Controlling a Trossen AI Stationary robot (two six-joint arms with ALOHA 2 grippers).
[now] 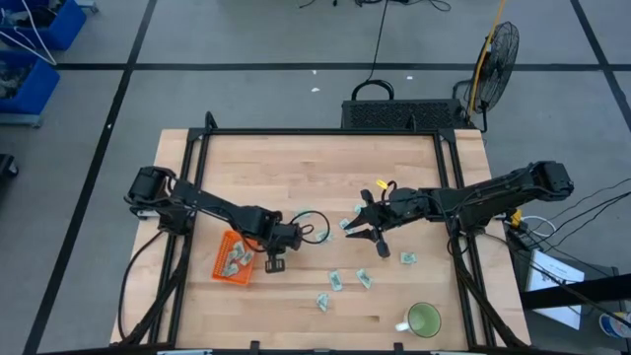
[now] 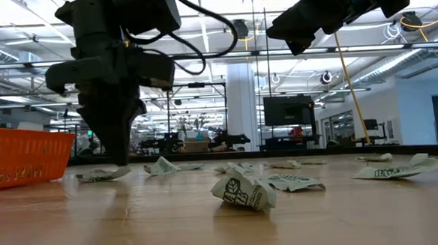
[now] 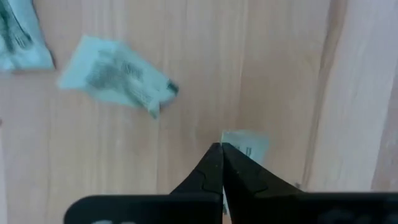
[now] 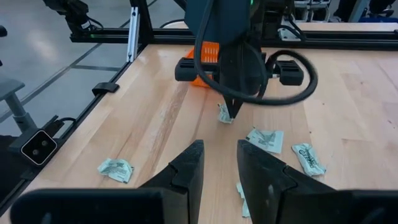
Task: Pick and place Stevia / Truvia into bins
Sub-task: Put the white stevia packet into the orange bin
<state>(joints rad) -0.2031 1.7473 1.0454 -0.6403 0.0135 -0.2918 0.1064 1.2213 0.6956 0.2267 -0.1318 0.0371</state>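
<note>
1. Several packets lie loose on the table [image 1: 296, 163], and one of them [image 3: 245, 144] lies under the tips of the left gripper [image 3: 222, 149], whose fingers are pressed together with nothing between them. Seen from the right wrist, that gripper [image 4: 233, 112] stands point-down on the packet [image 4: 224, 114] just beside the orange tray [image 4: 210, 51].
2. A few packets [image 1: 235, 258] already sit inside the tray [image 1: 219, 268]; the rest are scattered on the side of the tray toward the green mug [image 1: 424, 320], none touching it.
3. The right gripper [image 1: 367, 232] hangs over the loose packets, well apart from the tray, with its fingers spread and nothing between them; its own wrist view shows the gap [image 4: 219, 163] clearly.
4. The step in hand looks like the pick: neither the grip nor the lift is yet done.
5. Next the left fingers open and close on the packet, then come a straight lift, a short carry over the near wall of the tray, and a release inside it. With a hold only on a corner, the thin paper could slip if the lift is quick.
</note>
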